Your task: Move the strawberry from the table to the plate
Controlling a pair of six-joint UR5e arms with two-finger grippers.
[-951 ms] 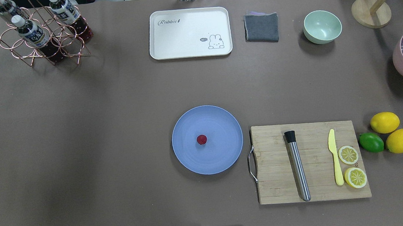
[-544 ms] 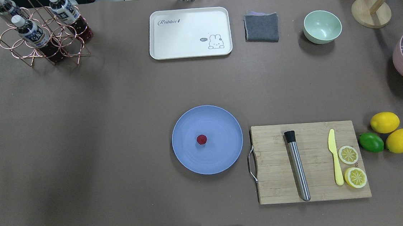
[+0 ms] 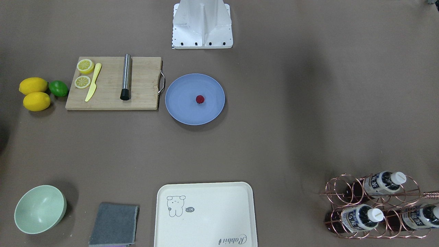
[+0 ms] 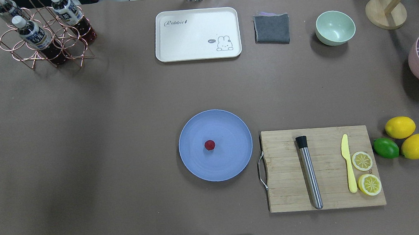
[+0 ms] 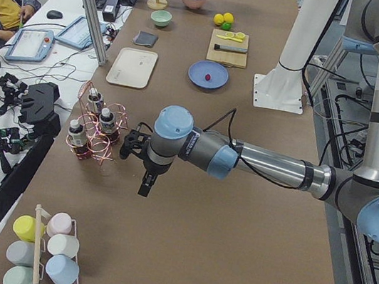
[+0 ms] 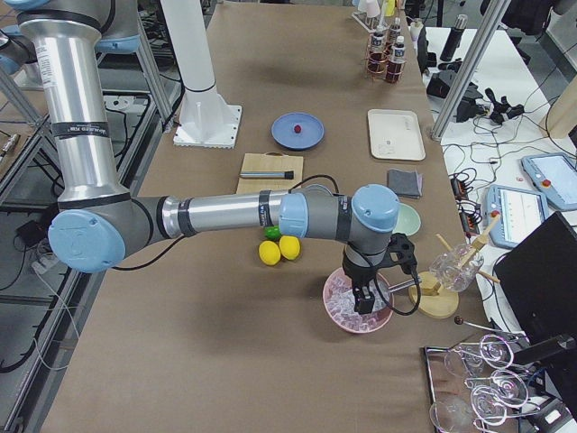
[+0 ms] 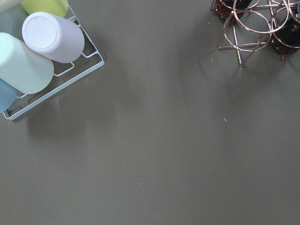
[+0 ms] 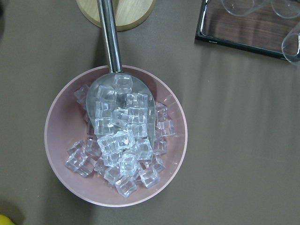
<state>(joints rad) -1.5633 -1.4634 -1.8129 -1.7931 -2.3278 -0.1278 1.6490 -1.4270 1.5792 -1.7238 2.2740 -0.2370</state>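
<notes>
The small dark-red strawberry (image 4: pixel 210 145) (image 3: pixel 200 99) lies near the middle of the round blue-grey plate (image 4: pixel 231 162) (image 3: pixel 181 108) on the brown table (image 4: pixel 103 140). Nothing touches it. No gripper appears in the overhead or front views. In the exterior left view my left gripper (image 5: pixel 145 187) hangs over bare table beside the bottle rack, far from the plate. My right gripper (image 6: pixel 364 302) hovers above the pink bowl of ice (image 8: pixel 61 140) in the exterior right view. I cannot tell whether either gripper is open or shut.
Right of the plate lies a wooden cutting board (image 4: pixel 286 186) with a steel muddler, a yellow knife and lemon slices. Beyond it sit two lemons (image 4: pixel 400 127) and a lime. A cream tray (image 4: pixel 197 34), grey cloth, green bowl (image 4: pixel 335 27) and bottle rack (image 4: pixel 44 33) line the far edge.
</notes>
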